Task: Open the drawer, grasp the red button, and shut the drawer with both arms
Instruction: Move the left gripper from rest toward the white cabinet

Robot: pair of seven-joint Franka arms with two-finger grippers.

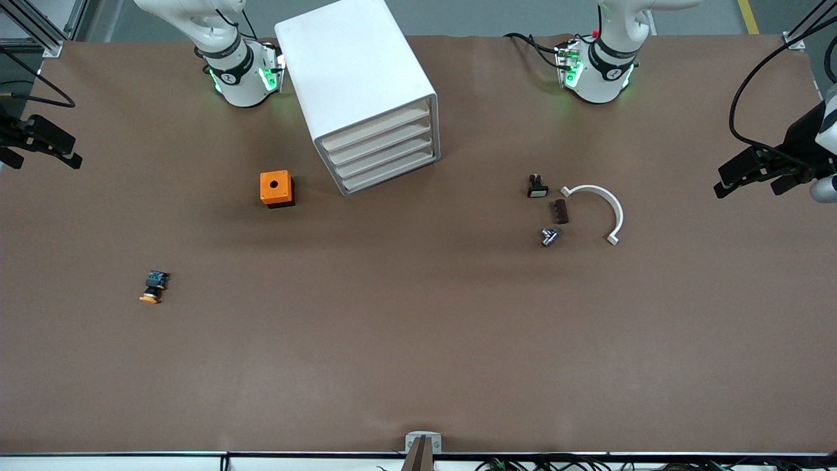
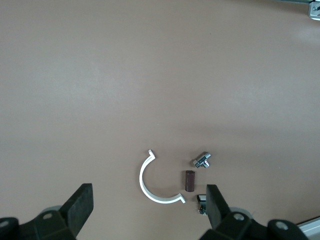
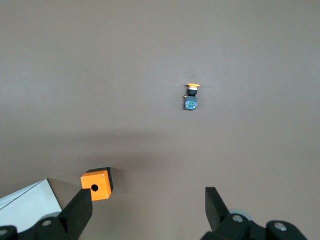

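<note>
Risk of grabbing the wrong button: all four beige-fronted drawers point(image 1: 382, 152) in the boxy white cabinet point(image 1: 356, 78) are closed, the red-capped one unseen, presumably inside, while the orange-capped decoy point(image 1: 154, 288) lies on the brown surface point(image 1: 418, 340); left gripper point(image 1: 752, 171) and right gripper point(image 1: 46, 147) wait at the ends, fingers wide, empty.

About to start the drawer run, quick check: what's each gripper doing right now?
Left gripper: open, holding nothing, up over the table above the white curved bracket.
Right gripper: open, holding nothing, up over the table near the orange box.
</note>
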